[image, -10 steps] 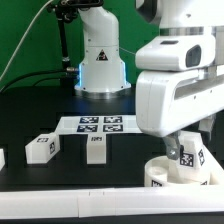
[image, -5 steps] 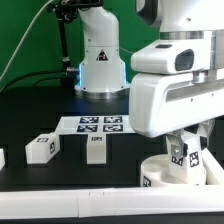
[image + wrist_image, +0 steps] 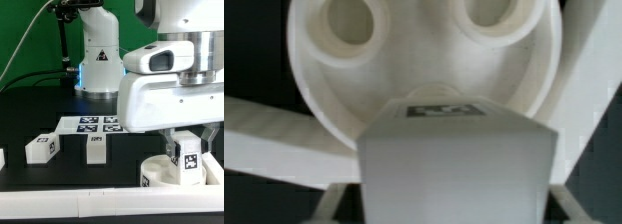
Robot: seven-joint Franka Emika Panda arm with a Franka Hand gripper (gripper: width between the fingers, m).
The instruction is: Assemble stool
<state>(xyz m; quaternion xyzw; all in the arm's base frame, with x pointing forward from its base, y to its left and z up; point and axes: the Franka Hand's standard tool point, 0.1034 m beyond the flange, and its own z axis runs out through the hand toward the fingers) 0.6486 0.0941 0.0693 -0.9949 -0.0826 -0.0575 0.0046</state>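
Note:
The stool's round white seat (image 3: 160, 175) lies at the exterior view's lower right. In the wrist view the seat (image 3: 358, 85) shows two oval sockets. A chunky white leg (image 3: 187, 158) with a black-and-white tag stands upright over the seat, and my gripper (image 3: 186, 140) is shut on it from above. In the wrist view that leg (image 3: 455, 160) fills the middle, and the gripper (image 3: 455, 208) has a finger (image 3: 345, 203) pressed against each side. Whether the leg's lower end sits in a socket is hidden. Two more tagged legs (image 3: 41, 147) (image 3: 96, 148) lie to the exterior view's left.
The marker board (image 3: 95, 124) lies flat behind the loose legs. My own white base (image 3: 100, 65) stands at the back. A low white wall piece (image 3: 100, 196) runs along the front edge, and a small white part (image 3: 2, 157) sits at the far left.
The gripper has gone from open to shut on the leg over the seat. The arm's white housing has turned and looks larger.

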